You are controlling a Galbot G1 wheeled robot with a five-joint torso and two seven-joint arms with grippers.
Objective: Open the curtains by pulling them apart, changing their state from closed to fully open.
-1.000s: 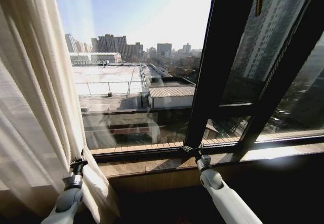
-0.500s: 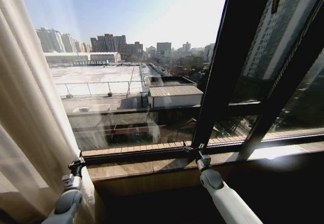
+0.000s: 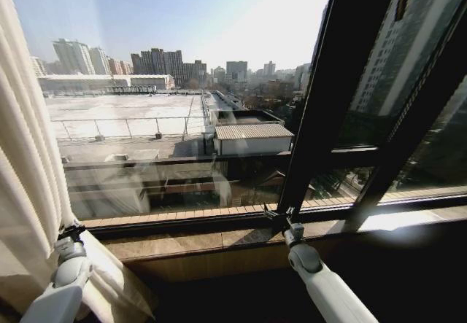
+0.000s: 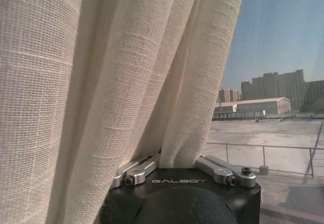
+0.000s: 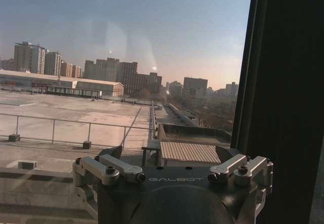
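Note:
A sheer cream pleated curtain (image 3: 29, 184) hangs bunched at the far left of the window in the head view. My left gripper (image 3: 71, 230) sits low against its inner edge. In the left wrist view a fold of the curtain (image 4: 116, 72) runs down between the fingers (image 4: 139, 167) of the left gripper (image 4: 179, 164), which is shut on it. My right gripper (image 3: 280, 217) is held at the sill beside the black window frame post (image 3: 328, 104). It is open (image 5: 174, 172) with nothing between its fingers.
A brown stone sill (image 3: 219, 239) runs below the glass, with a dark wall under it. Black frame bars (image 3: 408, 126) cross the right side of the window. Rooftops and city buildings lie beyond the pane.
My left gripper has moved left with the curtain's edge, baring more of the glass. The right arm has stayed by the frame post. The head view has shifted slightly.

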